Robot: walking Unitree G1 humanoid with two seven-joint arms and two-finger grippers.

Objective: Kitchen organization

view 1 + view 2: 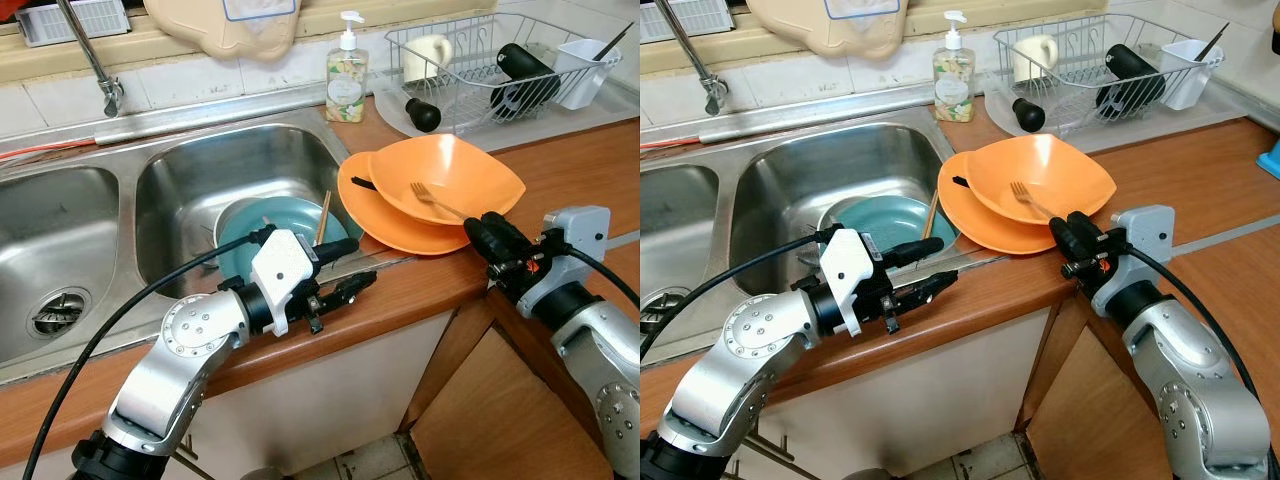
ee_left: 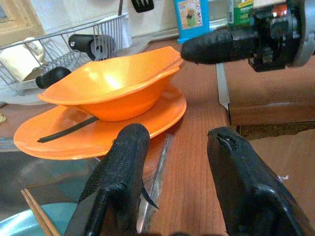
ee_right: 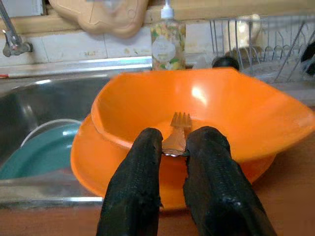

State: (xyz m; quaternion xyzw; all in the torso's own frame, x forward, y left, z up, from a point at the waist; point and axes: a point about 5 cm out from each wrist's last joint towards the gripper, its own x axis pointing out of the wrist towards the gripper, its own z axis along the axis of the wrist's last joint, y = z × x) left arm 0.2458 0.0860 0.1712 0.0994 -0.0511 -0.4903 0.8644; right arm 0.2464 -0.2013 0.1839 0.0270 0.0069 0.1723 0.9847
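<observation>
Orange bowl (image 1: 445, 176) sits in an orange plate (image 1: 385, 225) on the wooden counter (image 1: 590, 170) at the edge of the steel sink (image 1: 190, 190), where a teal plate (image 1: 270, 222) and chopsticks (image 1: 323, 217) lie. The right gripper (image 3: 173, 147) pinches the handle of the fork (image 1: 432, 199) lying in the bowl. The left gripper (image 1: 348, 268) hovers over the sink's rim with its fingers spread.

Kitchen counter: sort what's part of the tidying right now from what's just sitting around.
In play:
fork, pinched in the right claw
orange bowl
orange plate
left claw, open at the sink edge

Just lying about:
soap bottle
dish rack
teal plate in the sink
chopsticks
</observation>
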